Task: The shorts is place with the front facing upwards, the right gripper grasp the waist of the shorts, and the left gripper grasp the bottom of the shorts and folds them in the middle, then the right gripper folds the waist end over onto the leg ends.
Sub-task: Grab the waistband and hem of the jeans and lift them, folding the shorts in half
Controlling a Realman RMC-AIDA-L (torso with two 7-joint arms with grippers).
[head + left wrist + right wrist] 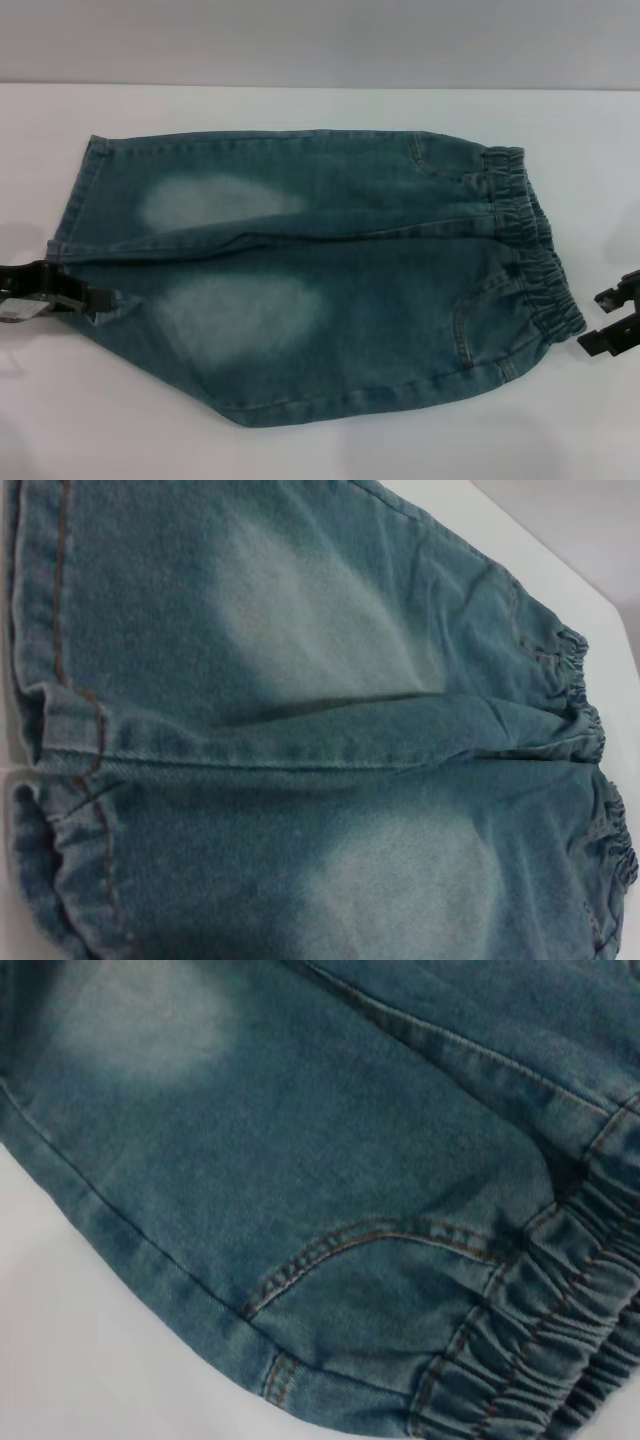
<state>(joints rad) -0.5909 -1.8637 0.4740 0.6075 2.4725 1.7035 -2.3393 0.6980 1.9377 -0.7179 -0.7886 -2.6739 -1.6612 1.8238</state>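
Observation:
The blue denim shorts (330, 270) lie flat on the white table, front up, with pale patches on both thighs. The waist of the shorts (530, 250), a ruffled elastic band, is at the right and fills a corner of the right wrist view (560, 1330). The bottom of the shorts (72, 200), the straight leg ends (50, 630), lies at the left. My left gripper (95, 298) is at the near leg's hem corner, where the cloth looks bunched. My right gripper (592, 320) hangs open just right of the waistband, apart from it, holding nothing.
The white table (320, 450) stretches around the shorts. A grey wall (320, 40) rises behind the table's far edge.

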